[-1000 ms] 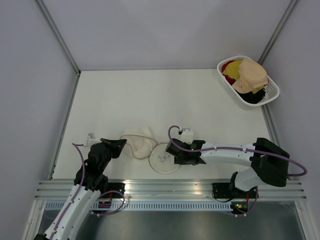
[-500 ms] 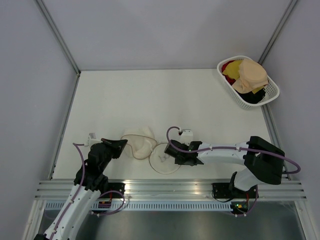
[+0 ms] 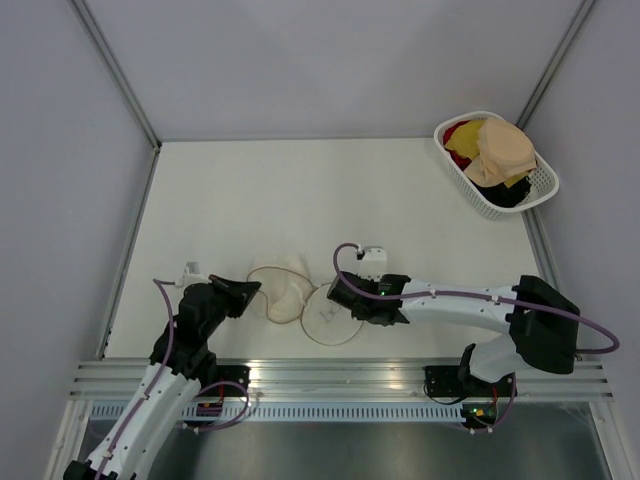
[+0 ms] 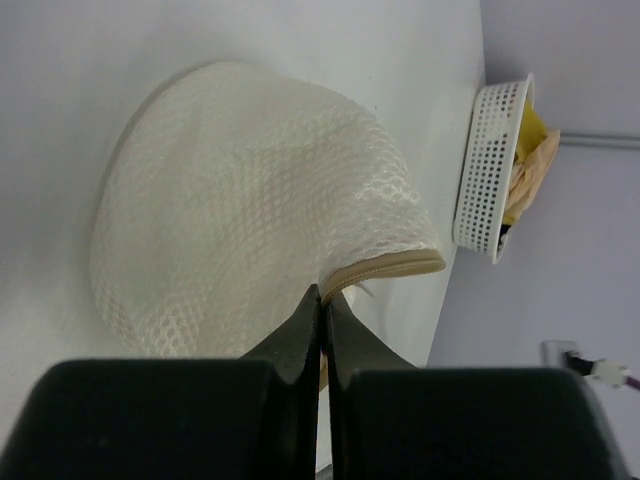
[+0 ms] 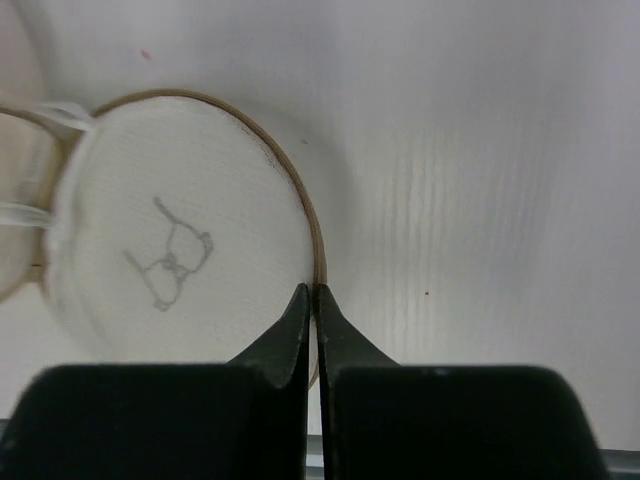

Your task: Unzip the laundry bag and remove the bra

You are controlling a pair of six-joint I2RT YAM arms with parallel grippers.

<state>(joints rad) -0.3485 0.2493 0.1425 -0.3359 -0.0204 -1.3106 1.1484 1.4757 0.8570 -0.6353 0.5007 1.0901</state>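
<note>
pinch on both halves at once. closed tight with the left pincer (image 4: pixel 320 297) on the beige rim of the laundry bag (image 4: pixel 240 190), right at the fold of the mesh dome. closed just as tight with the right pincer (image 5: pixel 313 292), apparently on the thin rim of the round disc panel (image 5: pixel 170 240), just right of the little bra outline.

lying unzipped and splayed, by the look of it, low and left of centre in the top view: dome to the left, disc to the right, the dome's rim held up off the tabletop (image 3: pixel 300 190). no peach showing through the mesh in the left wrist view. looks very much like the bra (image 3: pixel 502 148) up in the upper right corner, on top of the coloured clothes (image 3: pixel 462 140) in the white basket (image 3: pixel 541 188), well apart from the bag. so probably down to handling an emptied bag.

hold the left pinch as the anchor, no dragging. raise the disc rim only slightly, then go slow: thin edge, easy to lose off the tips. mind the white threads (image 5: pixel 25 210) at the hinge side for snagging. re-grip deeper at the first sign of sliding.
</note>
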